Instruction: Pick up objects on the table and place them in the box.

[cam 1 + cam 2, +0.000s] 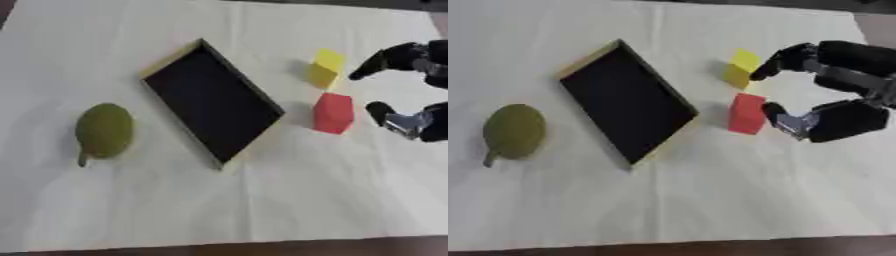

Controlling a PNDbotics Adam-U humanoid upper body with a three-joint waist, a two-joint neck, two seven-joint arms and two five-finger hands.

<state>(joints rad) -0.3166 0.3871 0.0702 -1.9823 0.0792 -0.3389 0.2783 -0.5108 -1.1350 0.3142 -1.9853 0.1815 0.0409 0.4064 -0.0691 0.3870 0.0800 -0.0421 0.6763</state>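
A shallow black box (pixel 213 101) with a yellow rim lies askew at the table's middle, with nothing in it. A green pear (pixel 103 131) lies to its left. To the box's right stand a yellow block (pixel 326 68) and, nearer, a red block (pixel 333 113). My right hand (pixel 837 90) comes in from the right edge, open, its fingers (pixel 785 59) reaching toward the yellow block and its thumb (pixel 776 113) close beside the red block. It holds nothing. The left hand shows in neither view.
A pale cloth (pixel 262 210) covers the table, whose dark front edge runs along the bottom of both views.
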